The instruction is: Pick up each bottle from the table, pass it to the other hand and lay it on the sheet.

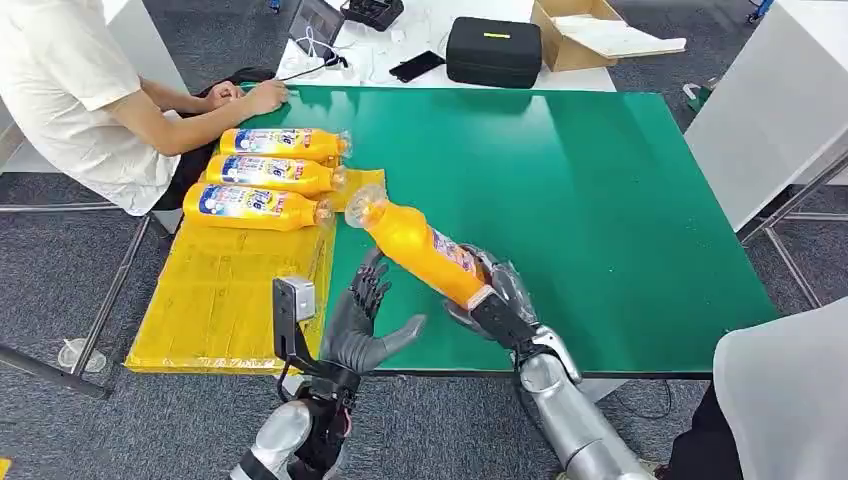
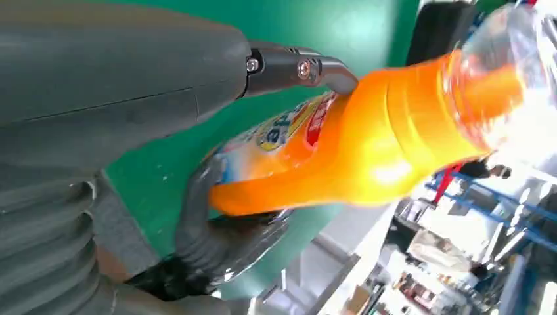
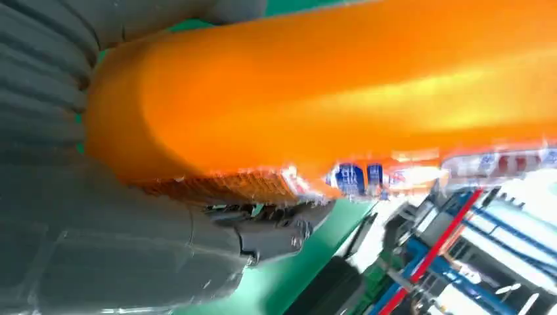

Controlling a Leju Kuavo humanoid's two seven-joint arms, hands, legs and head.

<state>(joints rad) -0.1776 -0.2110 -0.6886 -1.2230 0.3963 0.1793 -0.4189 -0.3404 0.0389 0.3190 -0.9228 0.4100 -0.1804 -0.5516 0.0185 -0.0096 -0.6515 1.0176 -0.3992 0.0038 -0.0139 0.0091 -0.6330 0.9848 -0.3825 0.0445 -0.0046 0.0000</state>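
Head view is showing the left hand (image 1: 368, 325) waiting with released fingers beside the right hand (image 1: 497, 297), which is grasping the orange bottle (image 1: 420, 243) above the desk (image 1: 600, 200). Handover is pending; the left hand must be closing around it before laying it on the yellow sheet (image 1: 225, 290).

I hold one orange bottle (image 1: 420, 243) tilted above the green table, clear cap toward three labelled bottles (image 1: 265, 173) lying side by side on the yellow sheet (image 1: 225, 295).
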